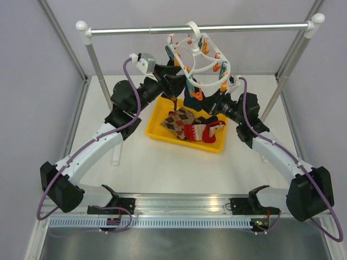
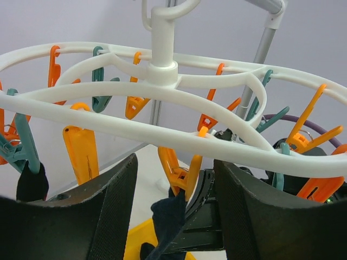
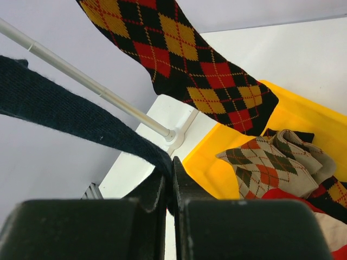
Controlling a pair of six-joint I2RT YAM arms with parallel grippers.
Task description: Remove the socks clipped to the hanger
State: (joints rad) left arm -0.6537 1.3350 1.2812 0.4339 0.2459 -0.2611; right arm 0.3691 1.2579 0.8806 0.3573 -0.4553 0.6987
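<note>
The white oval hanger [image 1: 196,54] hangs by its hook from the rail, ringed with orange and teal pegs. An orange peg [image 2: 181,172] clips a dark navy sock [image 2: 169,216]. My left gripper [image 2: 174,162] is open, one finger on each side of that peg. My right gripper [image 3: 172,162] is shut on the lower part of a navy sock [image 3: 65,111], which is pulled taut up to the left. A black, red and yellow argyle sock [image 3: 184,59] hangs above the bin. In the top view both grippers [image 1: 176,81] [image 1: 212,108] sit under the hanger.
A yellow bin [image 1: 157,122] under the hanger holds loose socks, a beige argyle one [image 1: 181,120] and a red one [image 1: 198,131]. The silver rail [image 1: 244,26] spans the back on two upright posts [image 1: 97,67]. Grey walls close in the left and right sides.
</note>
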